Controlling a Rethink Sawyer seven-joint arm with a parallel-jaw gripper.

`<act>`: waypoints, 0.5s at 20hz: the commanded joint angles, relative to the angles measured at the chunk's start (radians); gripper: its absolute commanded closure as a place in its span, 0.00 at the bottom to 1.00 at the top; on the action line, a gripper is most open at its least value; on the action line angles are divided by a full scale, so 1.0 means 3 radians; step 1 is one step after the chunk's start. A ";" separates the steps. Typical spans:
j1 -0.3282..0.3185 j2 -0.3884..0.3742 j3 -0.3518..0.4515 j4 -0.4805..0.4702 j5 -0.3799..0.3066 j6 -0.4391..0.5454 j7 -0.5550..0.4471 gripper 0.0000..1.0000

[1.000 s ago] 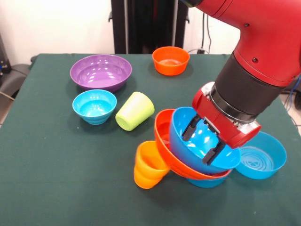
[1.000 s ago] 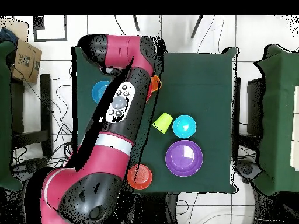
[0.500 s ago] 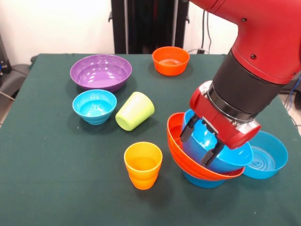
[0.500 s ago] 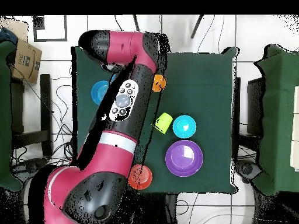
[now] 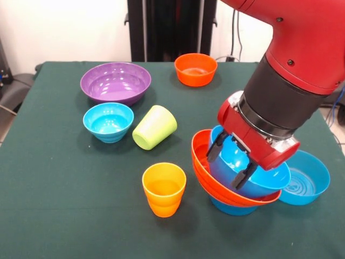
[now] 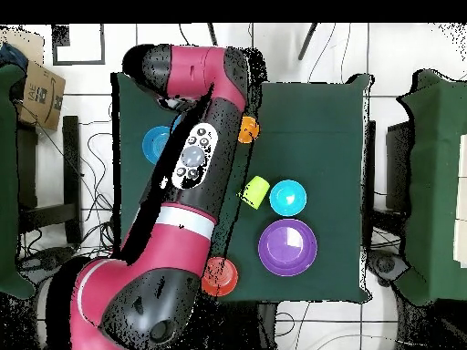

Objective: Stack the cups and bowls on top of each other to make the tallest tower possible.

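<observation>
The gripper [image 5: 232, 162] is seen in front of the big blue bowl [image 5: 259, 181], its two black fingers [image 5: 217, 147] spread apart, with nothing clamped between them. The lower finger is seen in front of the bowl's outer wall; whether the upper one touches the rim cannot be told.

The big blue bowl is nested in the wider orange bowl [image 5: 207, 175], and both are tilted, mouths turned up and toward the arm. Under them a further blue bowl [image 5: 229, 208] is partly seen, resting on the worktop [image 5: 64, 205]. A ringed blue bowl [image 5: 307, 181] lies just beside the stack, partly hidden behind it.

The orange cup [image 5: 164, 189] stands upright on the worktop, mouth up, near the stack but apart from it.

The green cup [image 5: 154, 127] lies on its side, mouth away from the camera, just beside a small blue bowl [image 5: 108, 122]. The purple bowl [image 5: 115, 82] stands upright behind these. A small orange bowl [image 5: 195, 69] stands near the far edge.

In the overhead view the arm [image 6: 187, 182] covers the stack; the orange cup [image 6: 249, 129], green cup [image 6: 254, 191], small blue bowl [image 6: 288, 197] and purple bowl [image 6: 287, 247] are seen beside it.
</observation>
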 commanded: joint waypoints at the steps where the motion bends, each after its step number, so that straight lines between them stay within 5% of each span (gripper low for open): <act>1: -0.0062 -0.0014 0.0307 -0.0073 0.0040 0.0462 0.0169 0.00; 6: -0.0085 0.0048 0.0347 -0.0196 0.0073 0.0564 0.0094 0.00; 10: -0.0221 0.0246 0.0448 -0.0549 0.0091 0.0781 -0.0480 0.00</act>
